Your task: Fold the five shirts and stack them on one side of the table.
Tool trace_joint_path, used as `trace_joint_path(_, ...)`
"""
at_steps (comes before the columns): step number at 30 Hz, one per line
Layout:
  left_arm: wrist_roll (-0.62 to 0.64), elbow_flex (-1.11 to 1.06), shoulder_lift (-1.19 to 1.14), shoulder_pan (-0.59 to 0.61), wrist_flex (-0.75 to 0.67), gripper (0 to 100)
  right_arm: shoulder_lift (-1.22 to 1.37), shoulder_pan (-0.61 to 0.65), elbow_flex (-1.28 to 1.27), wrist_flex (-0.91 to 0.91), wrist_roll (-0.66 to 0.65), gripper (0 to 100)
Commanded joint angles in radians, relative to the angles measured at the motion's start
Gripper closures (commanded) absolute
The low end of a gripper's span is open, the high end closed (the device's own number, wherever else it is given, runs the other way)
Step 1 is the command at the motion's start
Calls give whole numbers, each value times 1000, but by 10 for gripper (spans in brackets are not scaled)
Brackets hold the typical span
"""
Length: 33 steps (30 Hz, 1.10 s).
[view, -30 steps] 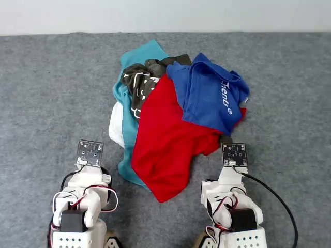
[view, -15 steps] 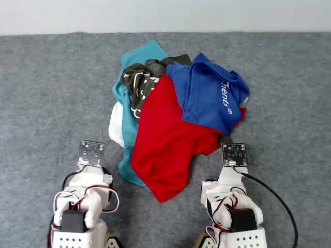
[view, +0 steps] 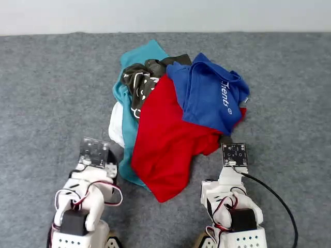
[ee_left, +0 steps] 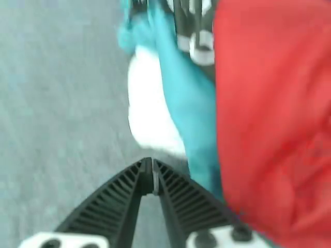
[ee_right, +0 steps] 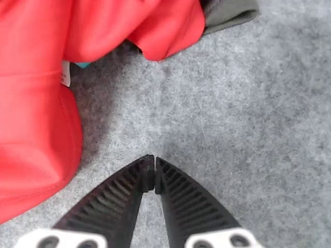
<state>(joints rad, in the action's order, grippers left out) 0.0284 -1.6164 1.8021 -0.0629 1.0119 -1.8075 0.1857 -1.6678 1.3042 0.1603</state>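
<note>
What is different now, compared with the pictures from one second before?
The left arm swung a little toward the pile of shirts, and its wrist now angles that way. Its jaws remained shut and took hold of nothing. The right arm, with its jaws shut, and the shirts stayed as they were on the grey table.

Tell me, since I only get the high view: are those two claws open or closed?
Observer: Both are shut. The left gripper has its fingers pressed together, and so has the right gripper.
Operator: Is the right one holding a shirt?
Observer: No, it holds nothing. It is over the bare grey table cover, with the red shirt beside it and not touching it.
</note>
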Motion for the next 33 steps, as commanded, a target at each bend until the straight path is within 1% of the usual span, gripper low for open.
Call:
trace_joint_path(1, -46, 99, 9, 18, -100, 985, -8, 5, -15, 2, 9, 990)
trace_joint_path(4, -204, 154, 9, 25, -147, 985, -8, 5, -15, 2, 9, 990)
trace_joint_path(6, -267, 197, 8, 23, -169, 985, -8, 5, -15, 2, 9, 990)
trace_joint_path(8, -269, 237, 3, 17, -164, 985, -8, 5, -15, 2, 9, 990)
trace_joint_path(13, -273, 361, -3, 17, -81, 985, -8, 5, -15, 2, 9, 990)
trace_joint_path(15, -273, 430, -46, 11, -52, 985, -8, 5, -15, 2, 9, 990)
trace_joint_path(18, -275, 553, -222, -34, -17, 985, -8, 5, -15, 2, 9, 990)
trace_joint_path(22, -276, 763, -559, -71, 55, 984, -8, 5, -15, 2, 9, 990)
trace_joint_path(24, -301, 865, -729, -84, 107, 976, -8, 5, -15, 2, 9, 990)
trace_joint_path(25, -341, 921, -812, -86, 152, 953, -8, 5, -15, 2, 9, 990)
trace_joint_path(27, -410, 1023, -962, -80, 230, 870, -8, 5, -15, 2, 9, 990)
trace_joint_path(30, -393, 1161, -1151, -78, 324, 737, -8, 5, -15, 2, 9, 990)
trace_joint_path(33, -393, 1283, -1301, -86, 367, 661, -8, 5, -15, 2, 9, 990)
